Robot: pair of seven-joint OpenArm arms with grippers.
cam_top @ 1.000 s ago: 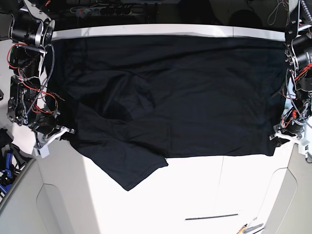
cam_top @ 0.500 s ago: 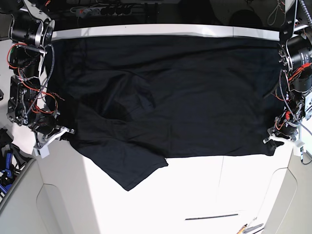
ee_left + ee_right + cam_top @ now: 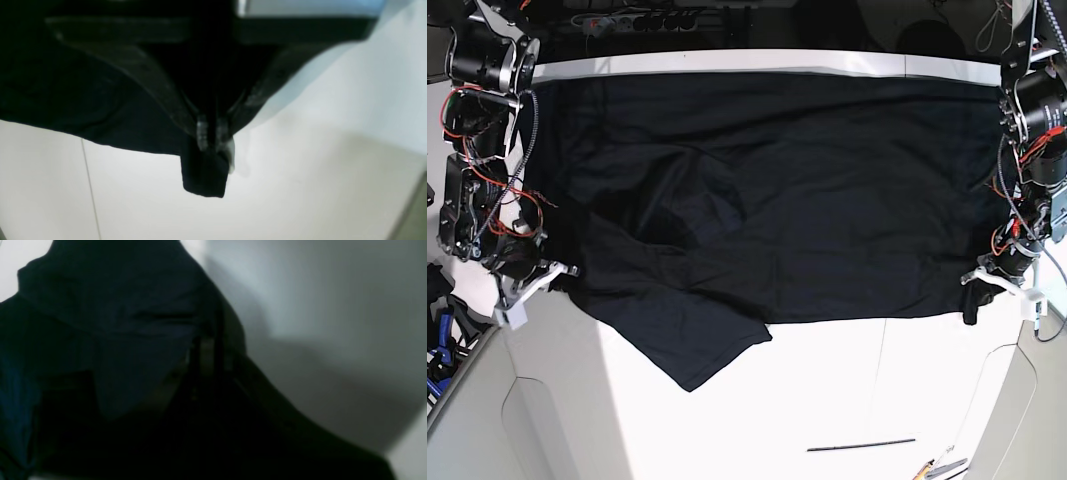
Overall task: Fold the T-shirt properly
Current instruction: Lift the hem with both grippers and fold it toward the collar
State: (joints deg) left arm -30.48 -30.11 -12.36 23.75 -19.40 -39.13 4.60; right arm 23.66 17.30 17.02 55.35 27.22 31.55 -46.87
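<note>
Two grippers, left (image 3: pixel 975 288) and right (image 3: pixel 562 272), have their fingers closed on opposite corners of the T-shirt (image 3: pixel 777 190), which I hold spread across the desk (image 3: pixel 847 380) for folding.

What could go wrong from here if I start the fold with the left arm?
1. The left gripper pinches only a small corner of the T-shirt, with a short tab past the tips; it may slip out under tension.
2. A sleeve lies bunched and wrinkled near the right gripper, so a fold could trap creases.
3. Cloth lies on the table top and may drag.
</note>
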